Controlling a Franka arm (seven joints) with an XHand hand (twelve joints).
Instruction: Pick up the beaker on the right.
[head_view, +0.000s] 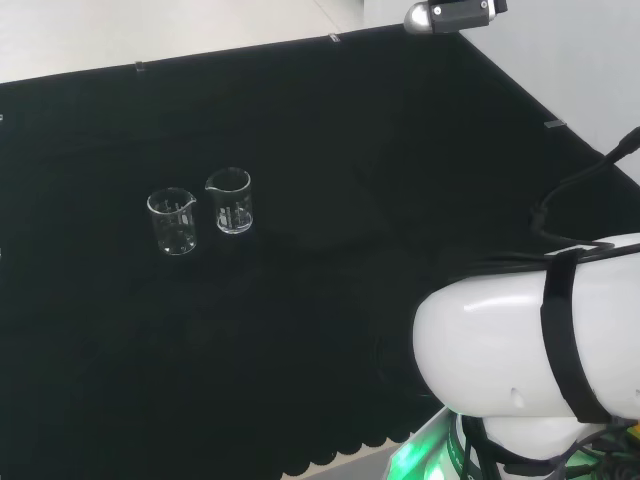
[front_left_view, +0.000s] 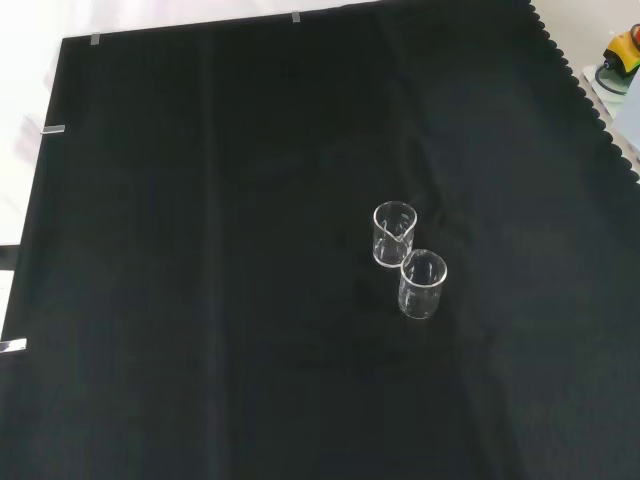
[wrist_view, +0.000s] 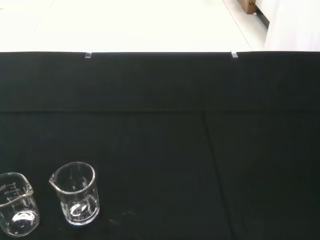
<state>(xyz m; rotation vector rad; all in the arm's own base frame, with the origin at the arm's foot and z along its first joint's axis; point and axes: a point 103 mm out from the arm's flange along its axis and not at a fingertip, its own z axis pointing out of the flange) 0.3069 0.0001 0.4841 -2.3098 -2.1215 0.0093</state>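
Black cloth covers the bench (front_left_view: 200, 300). I cannot tell how the robot hand is set. Two clear beakers stand upright just beside each other, well away from the bench edges; in the head view the right beaker (head_view: 231, 201) stands beside the left beaker (head_view: 174, 221).

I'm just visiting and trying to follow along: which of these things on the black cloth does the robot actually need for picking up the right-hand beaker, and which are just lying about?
Part of the job:
- right beaker, the right one of the pair in the head view, upright, looks empty

Just lying about:
- left beaker, close beside it, also upright
- black cloth covering the bench
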